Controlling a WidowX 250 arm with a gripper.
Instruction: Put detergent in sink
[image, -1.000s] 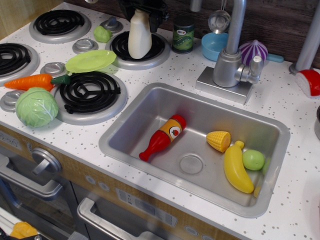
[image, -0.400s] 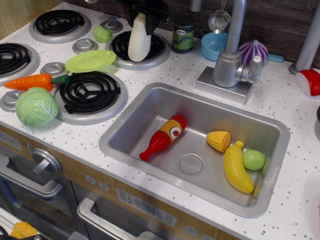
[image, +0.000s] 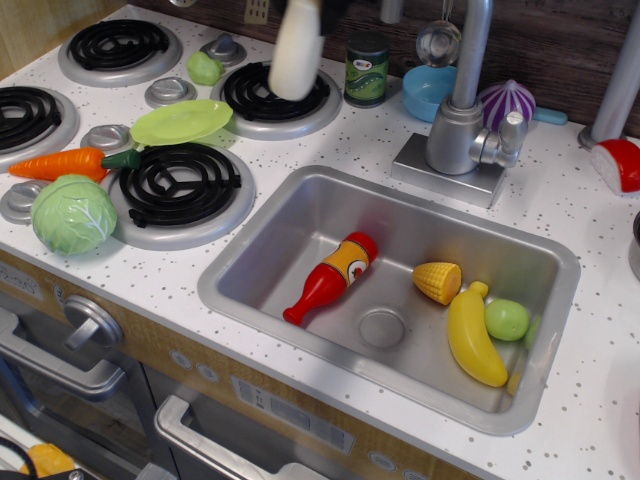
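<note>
The detergent (image: 297, 52), a plain cream-white bottle, hangs blurred in the air above the back right burner (image: 275, 100), its top at the frame's upper edge. My gripper (image: 322, 8) shows only as a dark bit at the top edge, shut on the bottle's upper part; its jaws are mostly cut off. The sink (image: 300, 215), a silver basin in the speckled countertop, lies in front and to the right of the bottle. It holds a red-and-orange ketchup bottle (image: 330, 278), a corn piece (image: 438, 282), a banana (image: 472, 338) and a green fruit (image: 507, 320).
A dark green can (image: 367, 68) stands just right of the bottle. The faucet (image: 460, 120) rises behind the sink, with a blue bowl (image: 428, 92) and a purple onion (image: 507, 100) near it. A green plate (image: 182, 122), a carrot (image: 62, 163) and a cabbage (image: 73, 213) lie on the stove at left.
The detergent has risen off the back right burner and shifted a little right, held by my gripper. The ketchup bottle in the sink has barely moved.
</note>
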